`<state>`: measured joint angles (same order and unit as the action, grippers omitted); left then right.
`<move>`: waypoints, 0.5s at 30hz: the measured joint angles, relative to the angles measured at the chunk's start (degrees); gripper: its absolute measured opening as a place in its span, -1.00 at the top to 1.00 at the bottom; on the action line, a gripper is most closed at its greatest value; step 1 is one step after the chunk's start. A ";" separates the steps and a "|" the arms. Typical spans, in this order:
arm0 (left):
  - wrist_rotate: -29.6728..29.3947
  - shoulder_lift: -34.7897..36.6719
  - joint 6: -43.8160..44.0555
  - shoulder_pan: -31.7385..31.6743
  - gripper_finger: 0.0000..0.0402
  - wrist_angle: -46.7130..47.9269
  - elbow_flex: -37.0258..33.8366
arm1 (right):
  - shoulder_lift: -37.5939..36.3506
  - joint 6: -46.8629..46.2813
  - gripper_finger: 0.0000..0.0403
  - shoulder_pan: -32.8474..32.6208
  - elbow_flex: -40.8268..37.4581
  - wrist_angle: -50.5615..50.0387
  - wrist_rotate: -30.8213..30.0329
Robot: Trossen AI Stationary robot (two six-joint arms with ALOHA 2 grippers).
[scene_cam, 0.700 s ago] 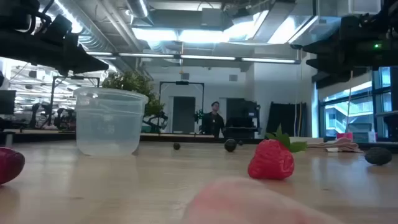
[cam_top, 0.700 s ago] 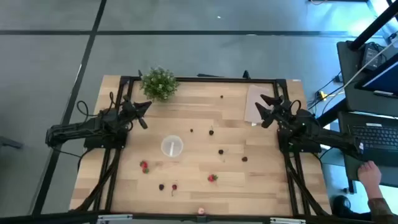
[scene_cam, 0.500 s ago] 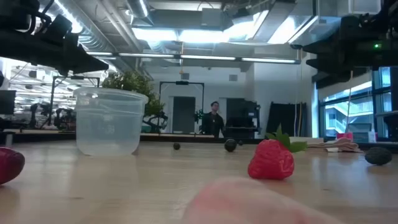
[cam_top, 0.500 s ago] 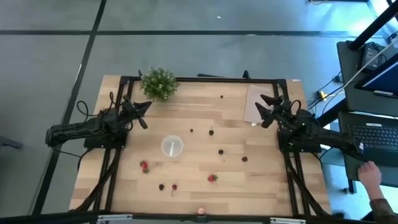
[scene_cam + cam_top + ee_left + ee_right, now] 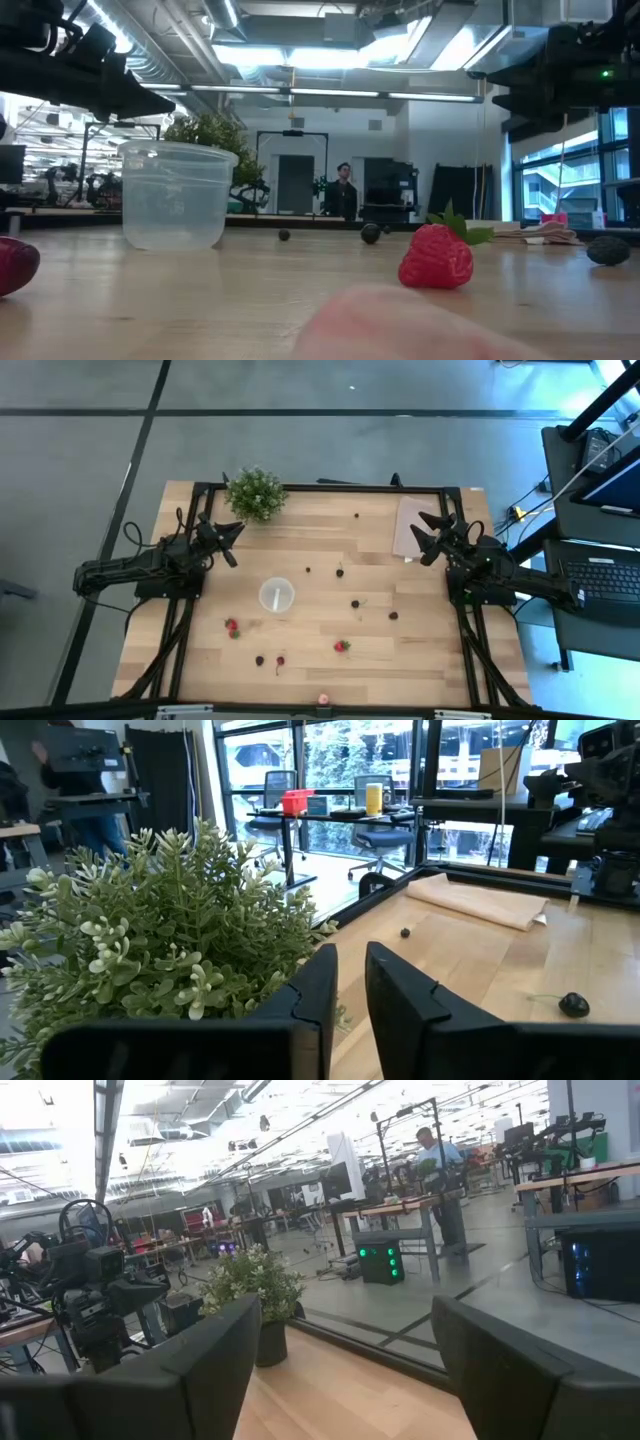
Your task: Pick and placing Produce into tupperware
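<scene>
Two dark arms wait at the table's far corners, each raised above the wood. The left gripper (image 5: 232, 542) hangs beside the bushy green potted plant (image 5: 255, 493), its fingers (image 5: 322, 982) nearly together with only a narrow slit between them and nothing held. The right gripper (image 5: 428, 536) hangs over the flat beige rectangular sheet (image 5: 412, 523), its fingers (image 5: 225, 1342) spread wide and empty.

The small round translucent white plastic cup (image 5: 276, 596) stands upright, mouth up, left of the table's centre, nearer the left gripper yet well apart from it. It appears to hold no fruit; the low view shows its walls clear.

The produce lies scattered on the light wooden table (image 5: 330, 660), all outside the cup and well apart from both grippers. A red strawberry with a green top (image 5: 342, 646) sits near and right of the cup; in the low view its leaves point up and right. Another strawberry (image 5: 231, 626) lies near and left of the cup. Dark round berries (image 5: 355, 603) dot the middle and right; one dark berry (image 5: 356, 515) lies far, toward the sheet.
</scene>
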<state>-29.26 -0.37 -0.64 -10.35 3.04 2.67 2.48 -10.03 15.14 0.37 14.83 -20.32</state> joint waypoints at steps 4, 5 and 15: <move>0.00 0.01 0.00 -0.01 0.70 -0.01 0.00 | 0.00 0.01 -0.47 0.01 -0.01 0.00 0.00; 0.00 0.01 0.00 -0.01 0.69 0.00 0.00 | 0.00 0.01 -0.47 0.00 0.01 0.00 0.00; 0.00 0.01 0.00 0.00 0.60 0.00 0.01 | 0.00 -0.01 -0.47 0.01 0.01 0.00 0.01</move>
<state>-29.26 -0.36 -0.64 -10.35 3.04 2.68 2.48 -10.03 15.16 0.38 14.83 -20.30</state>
